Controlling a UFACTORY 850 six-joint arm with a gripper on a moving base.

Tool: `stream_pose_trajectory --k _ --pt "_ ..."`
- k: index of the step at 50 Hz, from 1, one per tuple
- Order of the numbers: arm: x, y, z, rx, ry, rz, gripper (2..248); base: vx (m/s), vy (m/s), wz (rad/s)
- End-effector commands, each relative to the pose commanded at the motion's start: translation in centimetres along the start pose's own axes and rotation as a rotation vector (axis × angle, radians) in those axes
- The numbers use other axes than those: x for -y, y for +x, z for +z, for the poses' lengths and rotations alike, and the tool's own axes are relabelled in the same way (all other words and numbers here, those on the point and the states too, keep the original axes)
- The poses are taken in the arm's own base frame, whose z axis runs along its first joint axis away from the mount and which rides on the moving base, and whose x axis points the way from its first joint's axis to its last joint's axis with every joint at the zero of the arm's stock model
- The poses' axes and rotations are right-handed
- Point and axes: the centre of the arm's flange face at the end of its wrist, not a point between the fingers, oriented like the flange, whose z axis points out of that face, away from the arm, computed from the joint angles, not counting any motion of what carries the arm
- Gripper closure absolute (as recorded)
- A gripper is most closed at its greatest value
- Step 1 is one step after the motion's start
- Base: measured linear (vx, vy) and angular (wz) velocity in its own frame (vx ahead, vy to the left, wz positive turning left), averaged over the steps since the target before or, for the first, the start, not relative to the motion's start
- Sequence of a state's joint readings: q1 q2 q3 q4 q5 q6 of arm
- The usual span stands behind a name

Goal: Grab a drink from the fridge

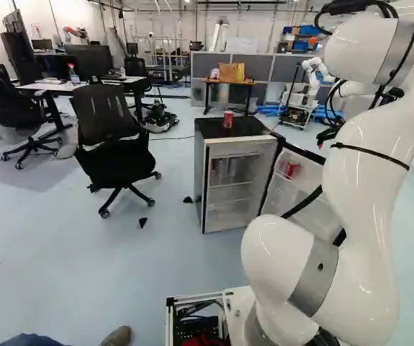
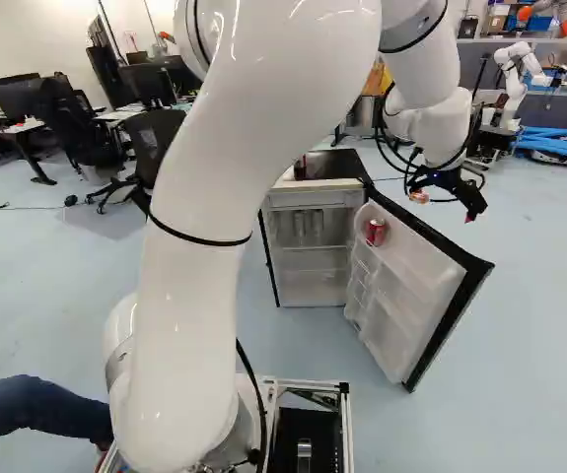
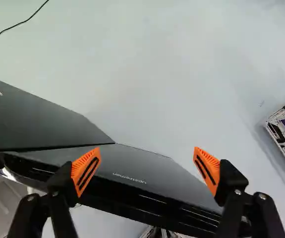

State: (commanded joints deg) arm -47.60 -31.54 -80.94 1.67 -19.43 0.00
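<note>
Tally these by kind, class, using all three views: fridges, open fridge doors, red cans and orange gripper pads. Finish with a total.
Fridge: 1
Open fridge door: 1
Red cans: 2
Orange gripper pads: 2
Total: 6

The fridge (image 1: 246, 129) has a black top and white inside. Its door (image 2: 411, 286) is white within, black-edged; the door can (image 2: 376, 232) and top can (image 1: 227, 119) are red. Right of the fridge, the gripper (image 2: 470, 203) is black, its pads (image 3: 86, 171) orange with dark stripes. The chair (image 1: 117, 155) left of the fridge is black; the floor (image 1: 55, 245) around it, pale blue.
</note>
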Motion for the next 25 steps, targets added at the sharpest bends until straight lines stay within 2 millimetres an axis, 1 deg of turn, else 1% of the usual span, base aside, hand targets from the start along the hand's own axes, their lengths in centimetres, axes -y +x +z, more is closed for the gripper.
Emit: stream_pose_trajectory --k 25 --pt "-2.0 1.1 1.4 0.091 0.024 0.123 3 0.0 0.0 0.0"
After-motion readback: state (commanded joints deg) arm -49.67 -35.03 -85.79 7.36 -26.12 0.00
